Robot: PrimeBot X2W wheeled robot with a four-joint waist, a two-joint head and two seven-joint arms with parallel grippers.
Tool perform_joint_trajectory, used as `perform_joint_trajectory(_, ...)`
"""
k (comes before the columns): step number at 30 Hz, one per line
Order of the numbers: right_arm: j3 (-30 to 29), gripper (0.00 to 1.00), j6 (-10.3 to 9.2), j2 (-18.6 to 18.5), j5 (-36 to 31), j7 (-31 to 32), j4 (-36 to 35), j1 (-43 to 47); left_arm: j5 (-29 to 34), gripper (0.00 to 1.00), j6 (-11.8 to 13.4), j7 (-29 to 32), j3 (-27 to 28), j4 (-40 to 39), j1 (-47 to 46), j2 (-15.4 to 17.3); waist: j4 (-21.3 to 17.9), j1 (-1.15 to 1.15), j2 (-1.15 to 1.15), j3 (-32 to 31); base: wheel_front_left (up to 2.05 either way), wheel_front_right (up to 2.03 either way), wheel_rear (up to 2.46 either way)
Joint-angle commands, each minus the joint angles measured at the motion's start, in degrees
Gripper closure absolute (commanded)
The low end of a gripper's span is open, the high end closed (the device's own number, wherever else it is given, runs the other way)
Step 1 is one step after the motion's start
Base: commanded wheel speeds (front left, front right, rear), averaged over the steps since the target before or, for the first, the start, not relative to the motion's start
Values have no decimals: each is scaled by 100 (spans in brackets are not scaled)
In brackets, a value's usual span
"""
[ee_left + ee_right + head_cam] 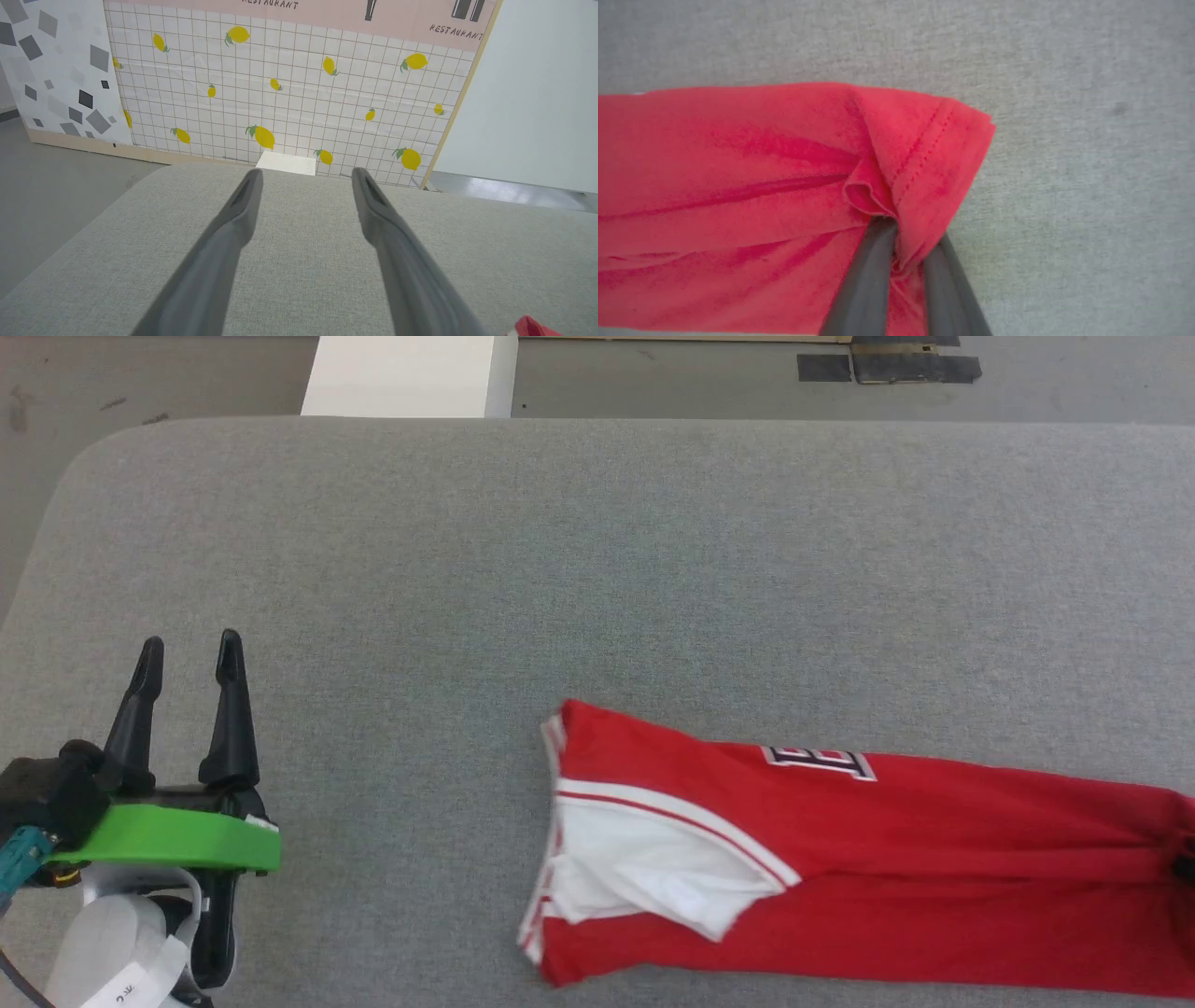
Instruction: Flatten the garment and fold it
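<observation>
Our left tool (189, 644) hangs released, jaws spread, over the counter (597, 569) near its left edge, well apart from the shirt (840, 859). Our right tool (911, 233) is clenched on the shirt's red hem (934, 154). The shirt lies in a long bunched strip toward the counter's near edge, right half, with the white sleeve (644, 868) on top at its left end.

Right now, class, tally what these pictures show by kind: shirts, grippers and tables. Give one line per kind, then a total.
Shirts: 1, the red shirt lying on the table.
Grippers: 2, the left gripper open over bare cloth, the right gripper pinching the shirt's hem.
Tables: 1, the grey table.
Total: 4
</observation>
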Motion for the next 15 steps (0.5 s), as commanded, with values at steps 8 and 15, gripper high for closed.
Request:
perform_joint_trajectory(8,-526,100,-12,-68,-754,179,-85,46,-2,0,-22,-26,117,1,164,47,23,0,0,-53,0,0,0)
perform_joint_trajectory(15,213,100,-12,-240,-732,1162,-921,245,-9,0,-11,-24,89,46,287,-2,-30,0,0,-302,0,0,0)
